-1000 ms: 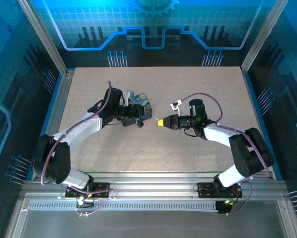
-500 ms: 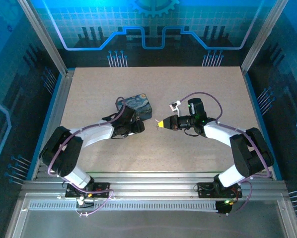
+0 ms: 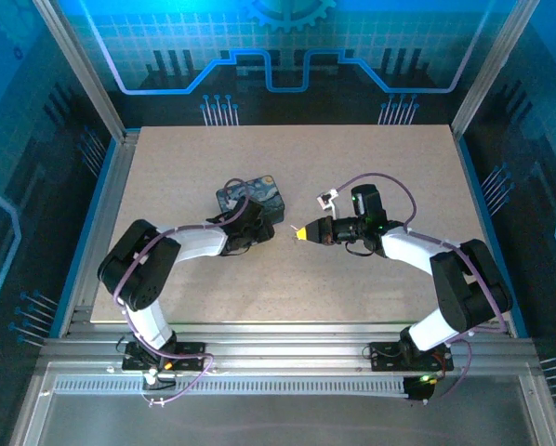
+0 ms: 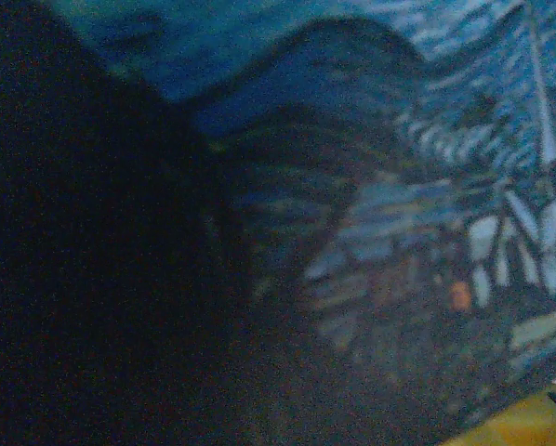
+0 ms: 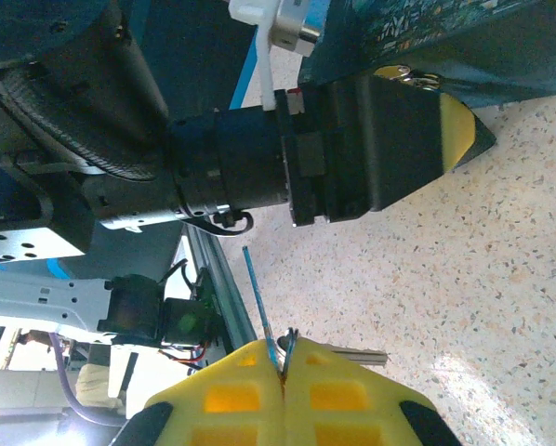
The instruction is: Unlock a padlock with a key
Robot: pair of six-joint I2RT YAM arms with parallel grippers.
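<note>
My right gripper [image 3: 299, 233] [image 5: 283, 372] is shut on the key [image 5: 259, 302], whose thin blade sticks out from between the yellow fingertips. It points left at my left gripper [image 3: 258, 230] [image 5: 445, 121], a short gap away. The left gripper lies low against the near edge of the dark blue swirl-painted tin [image 3: 250, 196] [image 5: 427, 37]. In the left wrist view the tin's painted face [image 4: 427, 214] is very close and blurred. I cannot make out how the left jaws stand. The padlock is hidden.
The speckled beige table [image 3: 371, 158] has metal rails along its left and right sides [image 3: 111, 195]. The left arm's elbow folds back toward the near left. A white tag on the right arm's cable [image 3: 329, 197] sticks up behind the right gripper.
The left arm has shifted to the right, and its gripper has come off the top of the tin to its near edge. The tin's painted lid now shows. The right gripper has hardly moved.
</note>
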